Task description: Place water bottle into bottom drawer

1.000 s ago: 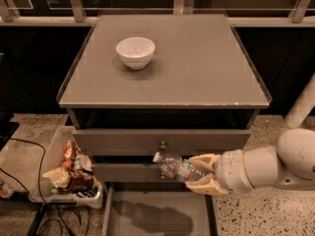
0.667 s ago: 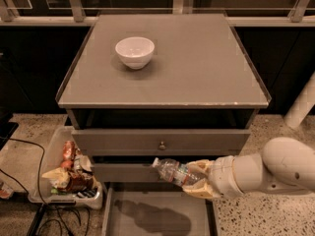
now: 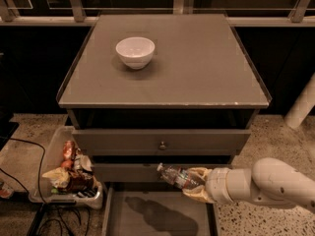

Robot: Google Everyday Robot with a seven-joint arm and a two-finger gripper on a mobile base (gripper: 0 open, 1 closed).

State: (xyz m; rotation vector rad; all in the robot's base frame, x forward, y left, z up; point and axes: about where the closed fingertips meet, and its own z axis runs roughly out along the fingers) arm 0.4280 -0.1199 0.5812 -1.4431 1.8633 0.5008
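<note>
The water bottle is a small clear crinkled bottle with a reddish label, lying tilted with its cap end up and to the left. My gripper comes in from the lower right on a white arm and is shut on the bottle's base end. It holds the bottle above the open bottom drawer, a grey tray with a flat floor pulled out at the lower middle. The bottle's shadow falls on the drawer floor.
A white bowl sits on the grey cabinet top. Two drawer fronts, the upper with a small knob, are above the open tray. A clear bin of snack packets stands on the floor at left, with cables beside it.
The gripper and bottle have moved lower, down over the open drawer. More of the white arm now reaches in from the right.
</note>
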